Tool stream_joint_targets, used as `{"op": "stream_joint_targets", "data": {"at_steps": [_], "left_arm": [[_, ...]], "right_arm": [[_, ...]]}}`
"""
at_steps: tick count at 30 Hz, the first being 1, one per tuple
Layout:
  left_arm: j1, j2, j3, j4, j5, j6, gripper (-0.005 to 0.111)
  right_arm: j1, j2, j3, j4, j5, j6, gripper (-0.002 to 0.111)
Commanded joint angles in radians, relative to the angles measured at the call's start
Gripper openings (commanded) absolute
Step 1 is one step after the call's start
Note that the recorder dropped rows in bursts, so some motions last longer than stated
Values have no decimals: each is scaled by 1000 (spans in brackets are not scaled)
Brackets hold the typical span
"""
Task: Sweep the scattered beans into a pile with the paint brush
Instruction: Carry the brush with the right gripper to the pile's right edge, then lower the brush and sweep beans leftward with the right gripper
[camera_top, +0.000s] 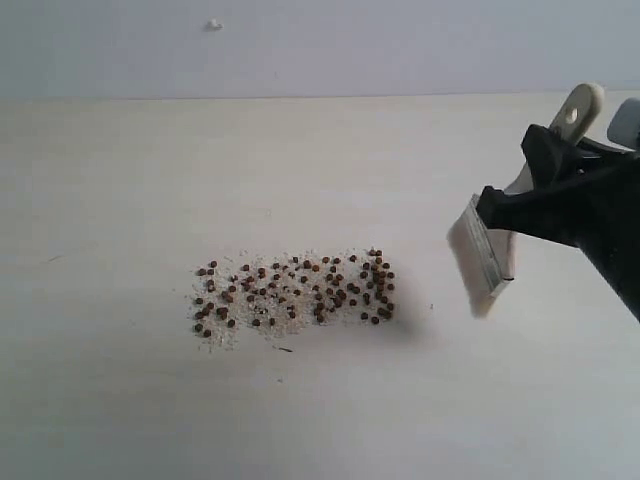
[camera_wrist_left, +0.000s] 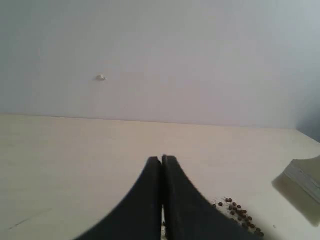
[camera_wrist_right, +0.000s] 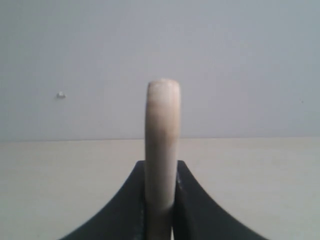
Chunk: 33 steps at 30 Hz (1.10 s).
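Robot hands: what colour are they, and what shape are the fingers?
Both are black. The left gripper and the right gripper each have two smooth fingers, wide at the base, curving in to thin tips. No cables or markings show.

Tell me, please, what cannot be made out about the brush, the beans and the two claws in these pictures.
- Right wrist view: only the handle edge of the paint brush shows; the right claw hides its bristles.
- Exterior view: the bristles are blurred, so whether they touch the table is unclear.
- Left wrist view: most beans are hidden behind the shut left claw or cut off by the bottom edge.
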Motion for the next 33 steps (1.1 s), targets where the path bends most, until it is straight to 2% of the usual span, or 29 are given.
{"op": "stream_joint_targets", "data": {"at_steps": [1, 7, 17, 33], "left_arm": [[4, -5, 6, -3, -10, 3, 0], [4, -5, 6, -3, -10, 4, 0], [4, -5, 6, -3, -10, 4, 0], [4, -5, 6, -3, -10, 4, 0]], "right_arm": [[-4, 22, 3, -27, -52, 49, 0], [-4, 119, -10, 91, -80, 68, 0], [-4, 262, -88, 66, -80, 69, 0], [-4, 434, -212, -41, -42, 245, 0]]}}
